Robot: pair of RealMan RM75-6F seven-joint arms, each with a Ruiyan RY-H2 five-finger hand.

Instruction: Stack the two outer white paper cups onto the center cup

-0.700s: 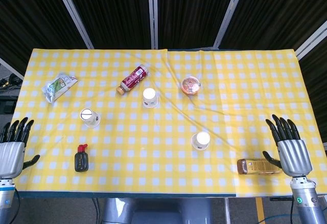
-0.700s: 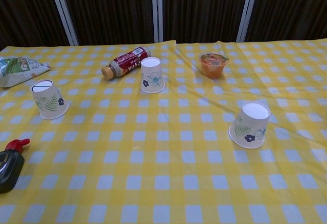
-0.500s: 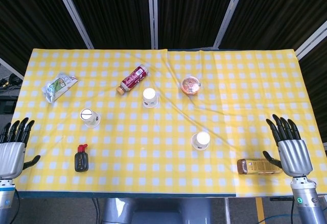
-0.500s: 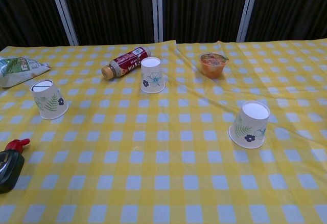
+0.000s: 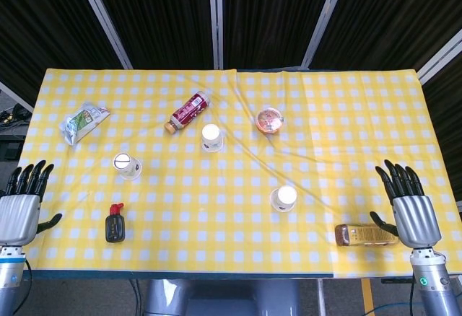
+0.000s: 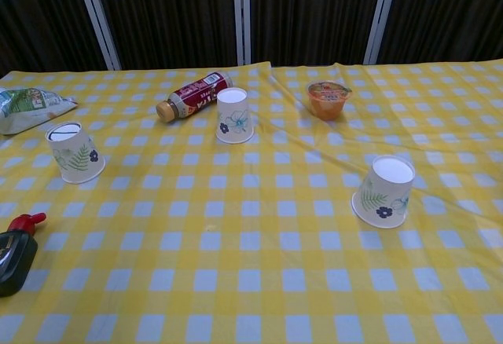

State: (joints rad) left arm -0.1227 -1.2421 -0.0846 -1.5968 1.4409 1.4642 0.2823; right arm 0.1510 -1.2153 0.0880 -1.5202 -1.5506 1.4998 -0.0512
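Both your left hand [image 5: 20,200] and right hand [image 5: 408,204] sit spread, empty. Grip the left cup [image 5: 126,165] gently around its wall (thin paper crushes easily).

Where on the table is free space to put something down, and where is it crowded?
Free: the near-centre cloth between the left cup, right cup and black bottle; also the far right corner. Crowded: the far middle, where red bottle, center cup and orange tub cluster.
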